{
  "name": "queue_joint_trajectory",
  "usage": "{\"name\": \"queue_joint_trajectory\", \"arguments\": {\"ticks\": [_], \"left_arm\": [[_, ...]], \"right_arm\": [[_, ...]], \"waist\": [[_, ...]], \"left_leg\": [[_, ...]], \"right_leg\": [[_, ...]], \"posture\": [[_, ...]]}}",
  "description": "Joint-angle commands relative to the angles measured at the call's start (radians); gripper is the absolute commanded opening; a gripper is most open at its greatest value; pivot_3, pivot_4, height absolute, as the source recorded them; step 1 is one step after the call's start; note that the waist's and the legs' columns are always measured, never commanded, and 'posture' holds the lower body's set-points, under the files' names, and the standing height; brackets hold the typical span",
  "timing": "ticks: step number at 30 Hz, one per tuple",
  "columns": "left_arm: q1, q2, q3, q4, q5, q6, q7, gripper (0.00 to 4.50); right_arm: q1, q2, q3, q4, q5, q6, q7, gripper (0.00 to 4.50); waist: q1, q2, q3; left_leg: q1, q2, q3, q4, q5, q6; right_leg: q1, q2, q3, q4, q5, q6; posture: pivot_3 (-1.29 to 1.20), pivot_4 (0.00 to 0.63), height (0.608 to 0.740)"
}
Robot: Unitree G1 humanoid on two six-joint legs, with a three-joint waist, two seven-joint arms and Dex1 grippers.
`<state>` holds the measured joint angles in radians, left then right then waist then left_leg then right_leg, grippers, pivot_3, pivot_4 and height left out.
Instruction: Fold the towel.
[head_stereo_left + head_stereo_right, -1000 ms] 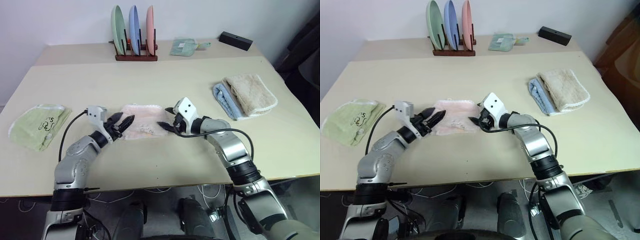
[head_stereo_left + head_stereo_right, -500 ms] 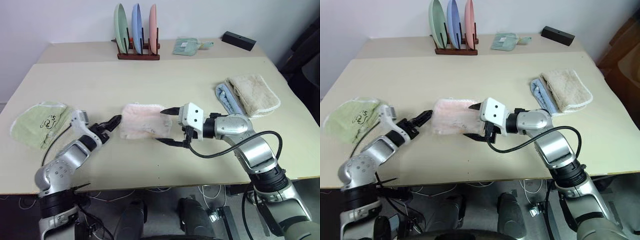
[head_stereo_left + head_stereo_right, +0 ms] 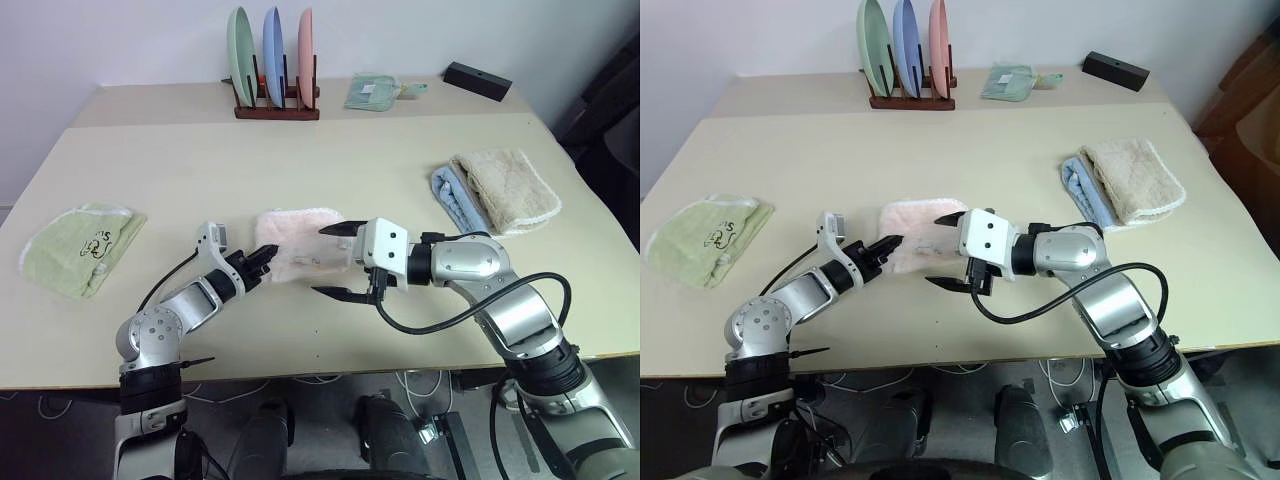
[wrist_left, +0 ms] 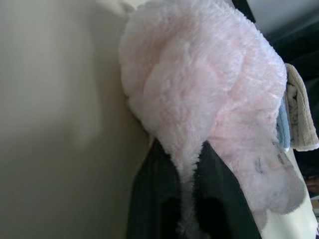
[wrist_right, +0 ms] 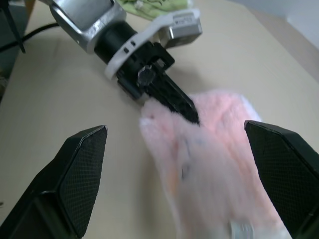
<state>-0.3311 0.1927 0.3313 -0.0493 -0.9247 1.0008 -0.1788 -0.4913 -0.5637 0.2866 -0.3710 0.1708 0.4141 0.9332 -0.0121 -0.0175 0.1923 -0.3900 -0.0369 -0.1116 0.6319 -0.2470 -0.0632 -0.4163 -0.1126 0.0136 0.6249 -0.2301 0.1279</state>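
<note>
The towel [image 3: 300, 245] lies in a small folded bundle near the middle of the worktop [image 3: 300, 170], between the two arms. The left end effector [image 3: 263, 262] is clenched on the towel's near left corner; in the left wrist view a thin strip of pink cloth [image 4: 187, 199] is pressed between its two black fingers [image 4: 152, 199], and the rest of the towel bulges beyond them. In the right wrist view the same black fingers meet the edge of the pink cloth.

The right end effector [image 3: 335, 261] is released, with its two fingers spread wide. It is just at the right side of the towel, one finger above the far edge and the other over the bare worktop in front. It seems not to touch the cloth, but this is hard to judge from the head views.

On the left side of the worktop lies a light green cloth [image 3: 80, 248] with black writing. On the right side lies a beige towel [image 3: 505, 188] with a blue cloth [image 3: 447, 195] just beside it. At the far edge stands a rack with three plates [image 3: 270, 60], then a small green dustpan [image 3: 375, 92] and a black box [image 3: 478, 80].
</note>
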Motion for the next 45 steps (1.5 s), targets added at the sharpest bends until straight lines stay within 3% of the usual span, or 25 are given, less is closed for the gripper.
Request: {"name": "queue_joint_trajectory", "arguments": {"ticks": [1, 3, 9, 12, 17, 23, 26, 31, 33, 38, 45], "left_arm": [[-0.019, -0.028, 0.029, -0.049, -0.005, -0.093, -0.008, 0.08], [-0.030, -0.045, 0.056, -0.065, -0.001, -0.164, -0.003, 0.08], [-0.200, 0.004, 0.321, -0.031, 0.015, -0.490, 0.202, 0.08], [-0.209, 0.075, 0.422, -0.025, 0.064, -0.601, 0.285, 0.08], [-0.100, 0.154, 0.582, 0.025, 0.017, -0.633, 0.346, 0.08], [0.063, 0.057, 0.625, -0.001, -0.084, -0.593, 0.421, 0.08], [0.122, 0.029, 0.584, -0.045, -0.112, -0.561, 0.415, 1.15], [0.144, 0.027, 0.575, -0.087, -0.141, -0.585, 0.433, 3.72], [0.144, 0.039, 0.597, -0.102, -0.145, -0.622, 0.445, 4.41], [0.176, 0.132, 0.648, -0.179, -0.151, -0.686, 0.404, 4.41], [0.251, 0.301, 0.502, -0.237, -0.075, -0.611, 0.267, 4.41]], "right_arm": [[-0.010, 0.000, -0.025, -0.045, 0.009, -0.004, -0.014, 4.50], [-0.013, 0.001, -0.025, -0.043, 0.009, -0.005, -0.019, 4.50], [-0.020, -0.001, -0.025, -0.034, 0.005, -0.018, -0.024, 4.50], [-0.016, -0.002, -0.022, -0.032, 0.005, -0.023, -0.023, 4.50], [-0.010, -0.006, -0.018, -0.020, 0.004, -0.043, -0.014, 4.50], [-0.016, -0.003, -0.013, 0.004, 0.001, -0.068, -0.005, 4.50], [-0.016, -0.004, -0.015, 0.010, 0.003, -0.077, 0.001, 4.50], [-0.018, -0.008, -0.014, 0.027, 0.004, -0.096, 0.019, 4.50], [-0.018, -0.010, -0.018, 0.033, 0.006, -0.101, 0.025, 4.50], [-0.019, -0.021, -0.044, 0.050, 0.022, -0.096, 0.037, 4.50], [-0.021, -0.042, -0.123, 0.101, 0.057, -0.069, 0.037, 4.50]], "waist": [[0.000, 0.000, 0.000], [0.001, 0.000, 0.000], [-0.005, -0.003, 0.002], [-0.006, -0.003, 0.002], [-0.002, -0.004, 0.002], [0.008, -0.007, 0.000], [0.008, -0.009, -0.001], [0.006, -0.009, -0.001], [0.002, -0.009, -0.001], [-0.005, -0.009, -0.001], [0.013, -0.009, -0.001]], "left_leg": [[0.000, 0.000, 0.000, 0.000, 0.000, 0.000], [0.000, 0.000, 0.000, 0.000, 0.000, 0.000], [-0.001, 0.001, 0.000, 0.000, 0.001, -0.002], [-0.001, 0.001, 0.001, -0.002, 0.001, -0.001], [-0.002, 0.001, 0.001, -0.002, 0.000, -0.001], [-0.001, 0.000, -0.001, 0.000, 0.000, 0.000], [-0.001, 0.000, -0.002, 0.001, 0.000, 0.000], [-0.001, 0.000, -0.003, 0.000, 0.000, -0.001], [0.000, 0.000, -0.003, 0.000, 0.000, -0.001], [0.000, 0.001, -0.003, -0.001, 0.000, -0.001], [0.000, 0.000, -0.002, 0.000, 0.000, -0.001]], "right_leg": [[0.000, 0.000, 0.000, 0.000, 0.000, 0.000], [0.000, 0.000, 0.000, 0.000, 0.000, 0.000], [-0.002, 0.001, 0.000, -0.001, 0.001, -0.001], [-0.001, 0.001, 0.001, -0.004, 0.001, 0.000], [-0.001, 0.000, 0.001, -0.007, 0.001, 0.000], [0.003, 0.000, -0.002, -0.008, 0.001, 0.001], [0.005, 0.000, -0.003, -0.009, 0.002, 0.000], [0.005, 0.000, -0.004, -0.009, 0.002, 0.000], [0.005, 0.000, -0.003, -0.009, 0.002, 0.000], [0.004, 0.001, -0.003, -0.009, 0.002, 0.000], [0.006, 0.000, -0.003, -0.010, 0.000, -0.004]], "posture": [[0.00, 0.150, 0.740], [0.00, 0.150, 0.740], [0.00, 0.150, 0.740], [0.00, 0.150, 0.740], [0.00, 0.150, 0.740], [0.00, 0.150, 0.740], [0.00, 0.150, 0.740], [0.00, 0.150, 0.740], [0.00, 0.150, 0.740], [0.00, 0.150, 0.740], [0.00, 0.150, 0.740]]}}
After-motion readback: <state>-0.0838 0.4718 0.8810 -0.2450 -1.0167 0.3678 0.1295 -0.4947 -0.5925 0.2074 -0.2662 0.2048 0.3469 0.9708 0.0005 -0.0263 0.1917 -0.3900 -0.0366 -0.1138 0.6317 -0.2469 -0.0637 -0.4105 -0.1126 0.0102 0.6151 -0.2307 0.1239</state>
